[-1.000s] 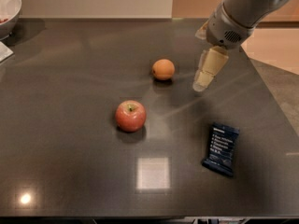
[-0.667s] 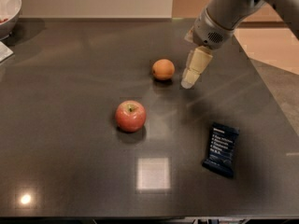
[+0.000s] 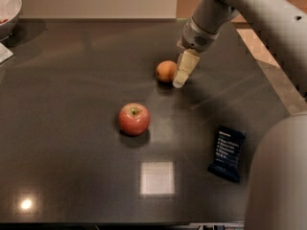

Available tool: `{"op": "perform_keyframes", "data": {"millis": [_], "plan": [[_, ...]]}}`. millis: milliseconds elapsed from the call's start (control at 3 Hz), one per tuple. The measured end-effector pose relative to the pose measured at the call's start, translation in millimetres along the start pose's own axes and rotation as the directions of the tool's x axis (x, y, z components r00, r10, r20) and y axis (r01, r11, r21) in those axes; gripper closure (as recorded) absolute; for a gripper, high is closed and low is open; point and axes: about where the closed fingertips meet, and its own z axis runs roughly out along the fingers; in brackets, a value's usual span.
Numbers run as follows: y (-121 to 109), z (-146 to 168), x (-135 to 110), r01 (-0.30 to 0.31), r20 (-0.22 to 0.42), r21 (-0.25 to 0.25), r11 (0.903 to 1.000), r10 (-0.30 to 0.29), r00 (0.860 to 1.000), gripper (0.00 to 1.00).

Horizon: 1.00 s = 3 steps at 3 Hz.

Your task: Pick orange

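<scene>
The orange [image 3: 166,71] is a small round matte orange fruit on the dark table [image 3: 72,80], right of centre toward the back. My gripper [image 3: 182,75] hangs from the arm coming in at the upper right, its pale tip just to the right of the orange, right beside it or touching. A larger red apple [image 3: 134,119] with a stem dimple sits nearer the front, left of the orange.
A dark snack bar wrapper [image 3: 227,153] lies at the front right. A white bowl [image 3: 7,8] stands at the back left corner. A bright light patch [image 3: 156,178] reflects on the table near the front. The arm's grey body [image 3: 278,176] fills the lower right.
My gripper has moved left toward the orange, from well to its right to right beside it. The orange, apple and wrapper have not moved.
</scene>
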Motion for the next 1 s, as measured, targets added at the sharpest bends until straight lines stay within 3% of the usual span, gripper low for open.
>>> {"op": "perform_keyframes", "data": {"millis": [333, 1000], "plan": [[-7.2, 16.1, -7.2, 0.002, 0.000, -0.020, 0.9998, -0.003, 1.000, 0.00], [-7.9, 29.5, -14.2, 0.003, -0.005, -0.037, 0.9993, -0.003, 1.000, 0.41]]}}
